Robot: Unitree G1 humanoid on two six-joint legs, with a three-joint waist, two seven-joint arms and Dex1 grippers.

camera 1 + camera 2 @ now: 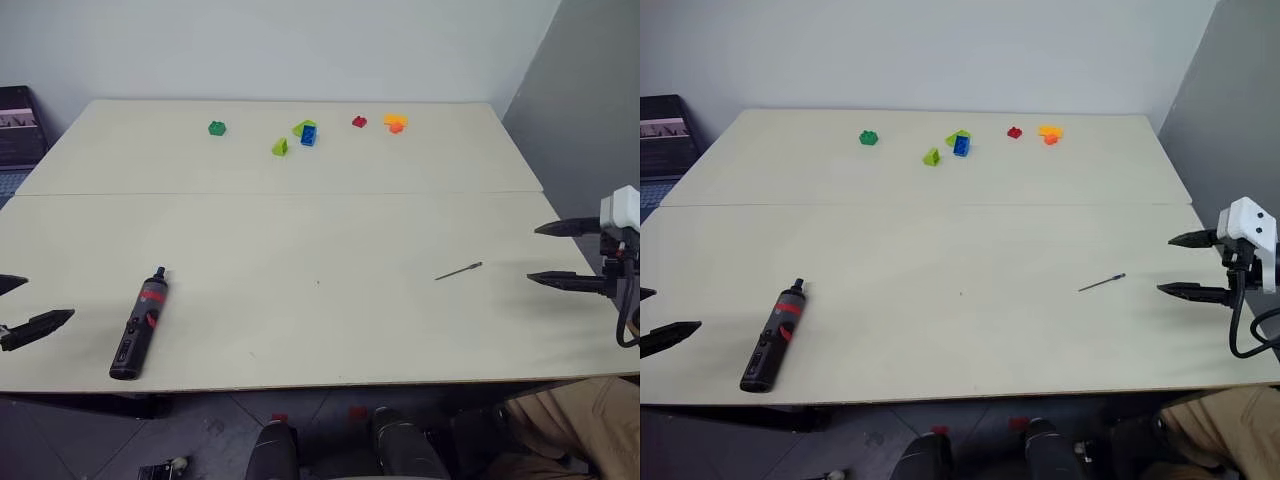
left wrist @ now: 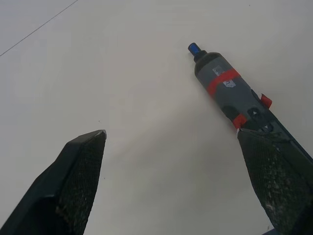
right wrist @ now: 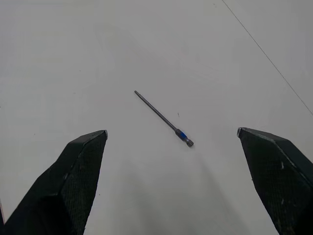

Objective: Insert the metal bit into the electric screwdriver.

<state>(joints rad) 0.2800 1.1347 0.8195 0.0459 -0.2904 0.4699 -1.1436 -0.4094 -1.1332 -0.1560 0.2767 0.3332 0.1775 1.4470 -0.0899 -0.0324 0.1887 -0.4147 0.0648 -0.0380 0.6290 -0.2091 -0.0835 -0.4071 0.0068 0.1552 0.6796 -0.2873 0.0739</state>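
Both tools hang spread and empty: the right tool faces the metal bit lying just ahead of it, the left tool the electric screwdriver beside it, likely staged for separate pickups on the desk.

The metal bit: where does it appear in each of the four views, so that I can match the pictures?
Left eye view: the metal bit lies on the table's right half, left of the right tool.
Right eye view: same place, on bare table.
Left wrist view: not in it; the electric screwdriver is there.
Right wrist view: in the middle, ahead of the open fingers.
Shared landmark: the table seam.
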